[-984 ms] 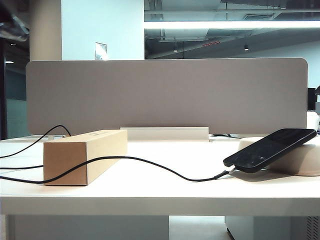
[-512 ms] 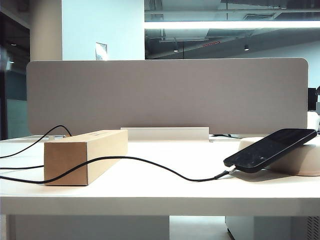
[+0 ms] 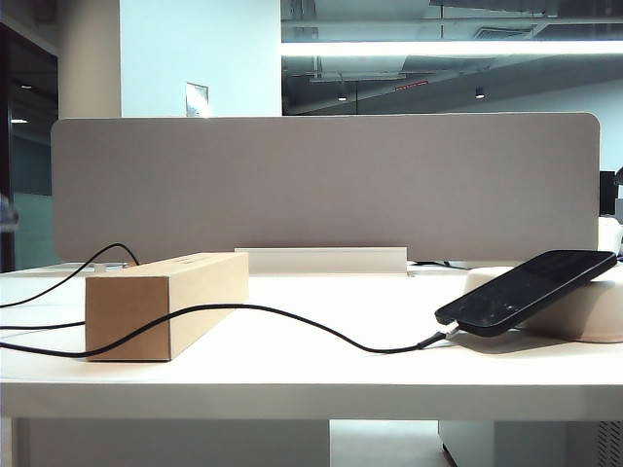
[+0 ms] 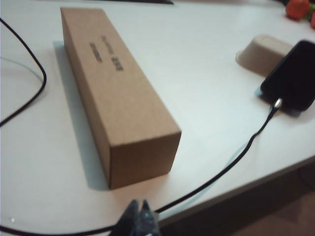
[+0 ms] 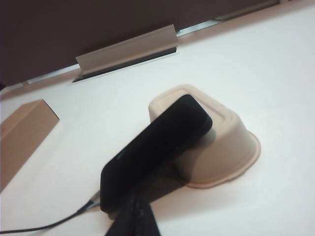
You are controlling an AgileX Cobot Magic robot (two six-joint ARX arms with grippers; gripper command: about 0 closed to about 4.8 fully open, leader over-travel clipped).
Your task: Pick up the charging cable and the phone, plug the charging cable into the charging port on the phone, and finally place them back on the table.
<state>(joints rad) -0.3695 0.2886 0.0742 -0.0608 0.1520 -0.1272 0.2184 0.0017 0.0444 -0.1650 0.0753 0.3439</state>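
Nearest the desk [image 3: 311, 384] edge, both arms hang clear: left fingers [image 4: 139, 222] pinched together, empty, above the charging cable [image 3: 292, 319]; right fingers [image 5: 134, 216] likewise closed on nothing, beside the phone [image 3: 526, 290]. Cable runs in front of cardboard box [image 3: 165, 304]. Farther right, phone leans on upturned tray [image 5: 221, 142], plug seated at its low end (looks inserted). Task reads done.

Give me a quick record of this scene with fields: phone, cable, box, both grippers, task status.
phone: glossy black smartphone, tilted, leaning on upturned cream tray
cable: thin black charging cable, running in front of the box, plug at the phone's lower end, looks inserted
box: long brown cardboard box on white table
left gripper: shut, empty, near the table's front edge
right gripper: shut, empty, near the phone's lower end
status: appears complete
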